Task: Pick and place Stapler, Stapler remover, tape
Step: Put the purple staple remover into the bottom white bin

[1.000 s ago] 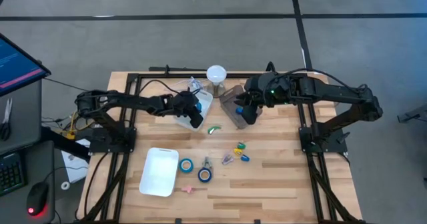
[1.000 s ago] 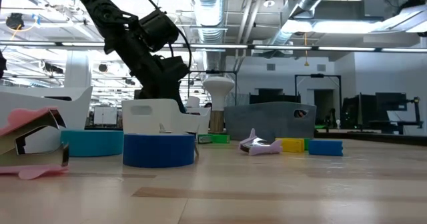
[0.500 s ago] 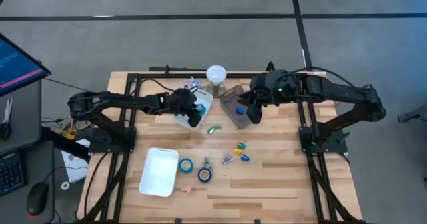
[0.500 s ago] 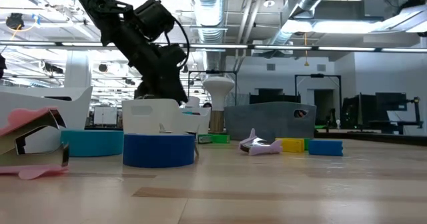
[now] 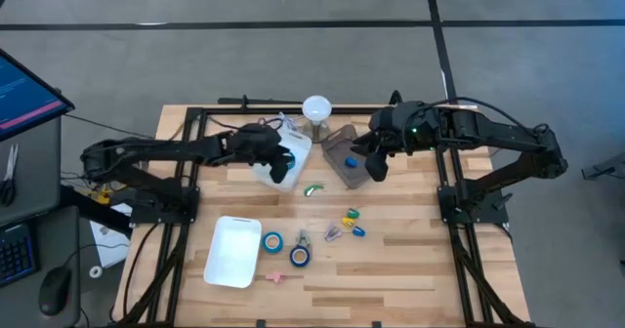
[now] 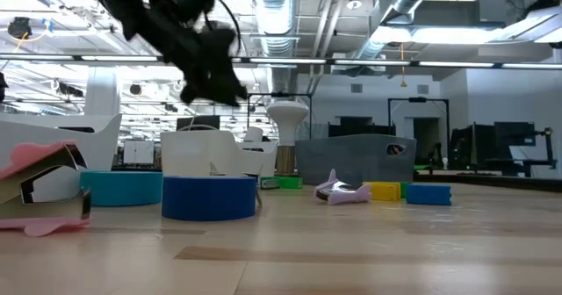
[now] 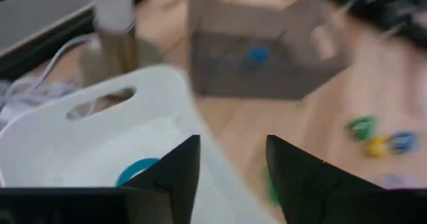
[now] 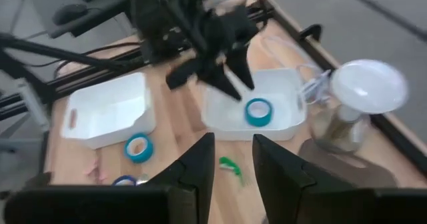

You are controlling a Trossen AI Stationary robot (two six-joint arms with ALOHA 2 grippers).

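One blue tape roll [image 8: 259,112] lies flat on the floor of the white bin [image 5: 296,144]. Two more tape rolls [image 5: 273,241] [image 5: 300,258] lie on the table near the front. My left gripper [image 7: 230,171] hangs open and empty above the bin's near wall; the low view shows it [image 6: 224,89] well above the bin. My right gripper [image 8: 233,164] stands open with nothing between its fingers, over the near end of the grey bin [image 5: 337,150], which holds a small blue piece [image 5: 350,160]. Which of the small pieces on the table is the stapler or the stapler remover, I cannot tell.
A white tray [image 5: 234,252] lies at the front left. Small green [image 5: 312,188], yellow, blue and purple pieces [image 5: 350,223] lie mid-table, and a pink piece [image 5: 276,279] near the front edge. A white lamp-like disc [image 5: 316,108] stands behind the bins.
My left gripper has risen out of the white bin and drawn back a little toward the table's left edge, tipping less steeply down. The tape roll stays in the bin. My right gripper has shifted slightly toward the table's right edge.
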